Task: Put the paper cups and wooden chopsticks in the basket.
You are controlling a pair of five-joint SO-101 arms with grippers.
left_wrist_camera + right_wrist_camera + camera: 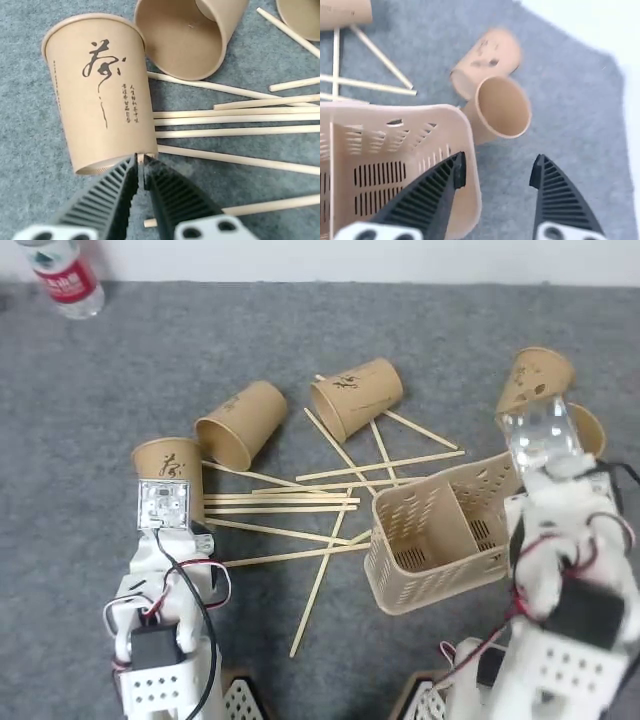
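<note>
The paper cup, well apart from the basket beyond the chopsticks, is pinched by its base rim in the left gripper, so it should be lifted gently and steadily; the right gripper is spread wide at the basket's wall

Left arm was white printed plastic, with a black motor block and black and red wires looping over it | right arm matched, with a clear plastic far end | left gripper and right gripper had black ribbed jaws on pale holed mounts
</note>
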